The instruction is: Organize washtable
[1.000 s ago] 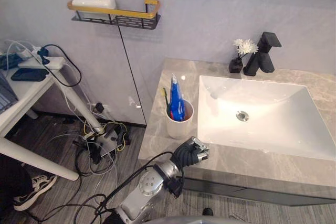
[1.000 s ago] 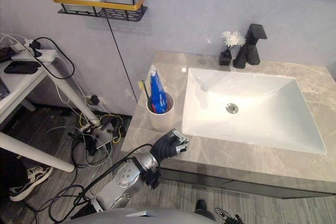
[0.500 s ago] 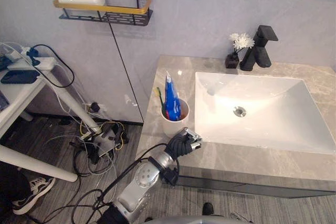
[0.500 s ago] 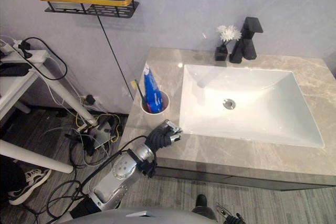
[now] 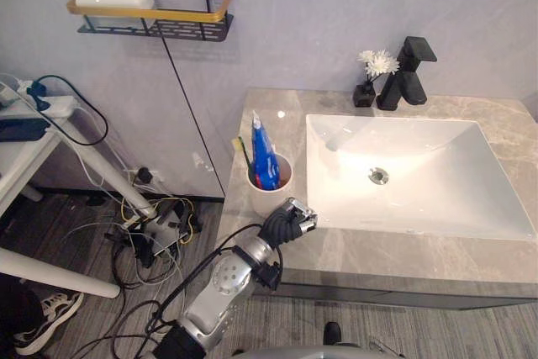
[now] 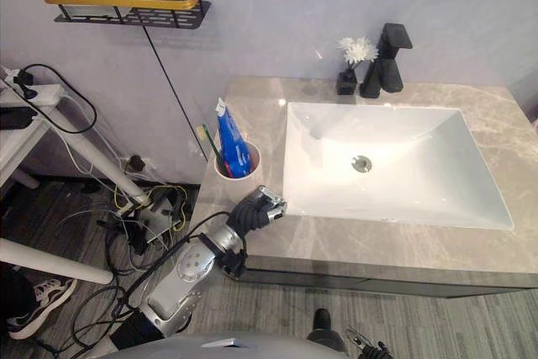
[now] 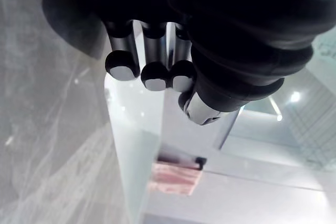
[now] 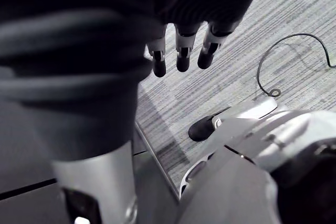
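Cup (image 5: 269, 196) – white, on grey counter (image 5: 378, 254), centre-left of frame, just beside sink (image 5: 437, 176); toothpaste tube (image 5: 263, 153) and toothbrush (image 5: 245, 157) stand in it | left hand (image 5: 290, 220) – below cup at counter's front edge, fingers extended, empty | right hand (image 8: 182, 45) – fingers straight, empty, above floor (image 8: 262, 24) | faucet (image 5: 407, 73), flower vase (image 5: 368, 83) – upper right

Grey veined counter (image 5: 378, 254); white sink (image 5: 420, 145); blue tube (image 5: 263, 153), cream cup (image 5: 271, 196); black faucet (image 5: 408, 75).
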Controlling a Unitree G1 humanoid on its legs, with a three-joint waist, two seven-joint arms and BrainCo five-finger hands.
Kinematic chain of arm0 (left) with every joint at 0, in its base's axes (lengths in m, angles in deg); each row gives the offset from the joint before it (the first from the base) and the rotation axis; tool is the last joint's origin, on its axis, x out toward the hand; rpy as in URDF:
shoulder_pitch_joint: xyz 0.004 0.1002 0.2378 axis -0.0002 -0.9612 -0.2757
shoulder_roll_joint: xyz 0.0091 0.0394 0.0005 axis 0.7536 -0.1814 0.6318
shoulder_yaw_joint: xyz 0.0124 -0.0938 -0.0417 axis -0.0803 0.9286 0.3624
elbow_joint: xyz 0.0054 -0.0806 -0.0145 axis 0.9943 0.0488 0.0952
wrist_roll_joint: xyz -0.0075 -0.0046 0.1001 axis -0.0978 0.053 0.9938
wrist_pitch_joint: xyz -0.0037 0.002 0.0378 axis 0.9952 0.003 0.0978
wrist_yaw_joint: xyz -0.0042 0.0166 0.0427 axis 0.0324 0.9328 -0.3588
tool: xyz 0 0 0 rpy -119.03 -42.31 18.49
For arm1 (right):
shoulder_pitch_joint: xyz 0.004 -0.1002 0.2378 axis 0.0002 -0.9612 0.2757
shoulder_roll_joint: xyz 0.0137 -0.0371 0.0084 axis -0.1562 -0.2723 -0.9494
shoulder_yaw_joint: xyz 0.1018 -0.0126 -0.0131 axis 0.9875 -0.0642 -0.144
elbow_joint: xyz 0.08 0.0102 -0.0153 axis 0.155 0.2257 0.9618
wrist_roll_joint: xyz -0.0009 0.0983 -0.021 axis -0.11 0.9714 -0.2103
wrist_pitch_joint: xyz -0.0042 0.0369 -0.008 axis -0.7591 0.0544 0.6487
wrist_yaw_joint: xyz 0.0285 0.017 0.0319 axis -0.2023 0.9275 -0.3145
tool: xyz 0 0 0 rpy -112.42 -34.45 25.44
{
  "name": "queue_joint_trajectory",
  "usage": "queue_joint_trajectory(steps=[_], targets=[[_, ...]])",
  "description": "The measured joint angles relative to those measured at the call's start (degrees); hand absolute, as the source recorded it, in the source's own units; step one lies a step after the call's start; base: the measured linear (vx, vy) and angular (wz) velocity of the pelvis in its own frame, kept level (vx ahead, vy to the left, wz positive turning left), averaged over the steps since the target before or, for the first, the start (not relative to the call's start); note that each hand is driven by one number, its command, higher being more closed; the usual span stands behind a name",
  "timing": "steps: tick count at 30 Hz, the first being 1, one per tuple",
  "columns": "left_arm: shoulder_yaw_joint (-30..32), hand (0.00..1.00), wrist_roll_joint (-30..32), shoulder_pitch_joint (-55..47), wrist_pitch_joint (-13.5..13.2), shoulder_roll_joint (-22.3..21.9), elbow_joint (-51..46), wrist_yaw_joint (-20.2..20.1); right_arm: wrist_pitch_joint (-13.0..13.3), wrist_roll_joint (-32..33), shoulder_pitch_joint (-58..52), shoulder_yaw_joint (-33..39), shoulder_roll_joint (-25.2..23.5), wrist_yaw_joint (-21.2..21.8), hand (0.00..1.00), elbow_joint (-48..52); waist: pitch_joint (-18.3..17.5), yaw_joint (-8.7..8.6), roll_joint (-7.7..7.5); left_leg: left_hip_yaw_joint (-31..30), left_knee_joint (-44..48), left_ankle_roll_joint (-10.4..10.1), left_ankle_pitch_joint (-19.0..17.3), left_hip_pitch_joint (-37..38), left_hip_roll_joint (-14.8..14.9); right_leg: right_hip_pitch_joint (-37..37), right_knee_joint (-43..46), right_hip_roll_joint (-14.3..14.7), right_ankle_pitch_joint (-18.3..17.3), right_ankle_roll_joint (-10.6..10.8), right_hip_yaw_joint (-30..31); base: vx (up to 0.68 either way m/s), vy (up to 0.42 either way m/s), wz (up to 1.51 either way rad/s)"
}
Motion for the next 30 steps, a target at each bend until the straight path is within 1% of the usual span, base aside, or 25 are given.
queue_joint_trajectory(steps=[5,19,25,30], targets=[[0.07,1.0,0.6,0.72,-0.01,0.03,0.41,0.73,0.0,0.0,-0.01,0.11,-0.02,0.03,0.0,0.0,0.0,-0.06,0.0,0.51,0.02,0.1,-0.11,0.1,-0.05,-0.2,0.0,-0.03,0.12,0.17,0.53,0.0,0.004,-0.05],[0.03,1.0,0.4,0.65,-0.01,-0.02,0.44,0.66,-0.01,0.0,-0.07,1.77,-0.3,0.02,0.0,-0.03,-0.02,-0.02,0.04,0.54,0.07,0.12,-0.14,0.18,-0.07,-0.15,0.0,-0.05,0.16,0.21,0.64,0.0,0.0,0.0],[0.09,1.0,0.29,-1.48,-0.31,0.05,-0.74,0.16,-0.01,0.0,-0.13,1.76,-0.3,0.03,0.0,-0.03,-0.07,0.1,0.12,0.43,0.19,0.12,-0.14,0.21,-0.08,0.02,0.0,-0.07,0.16,0.21,0.5,0.0,0.0,0.0],[0.05,1.0,0.31,-6.09,-0.59,0.07,-3.54,-1.24,0.0,0.0,-0.31,1.7,-0.2,0.02,0.0,-0.03,-0.25,0.16,0.4,0.13,0.33,0.13,-0.14,0.16,-0.08,0.2,0.01,-0.09,0.16,0.21,0.2,0.0,-0.001,0.02]])
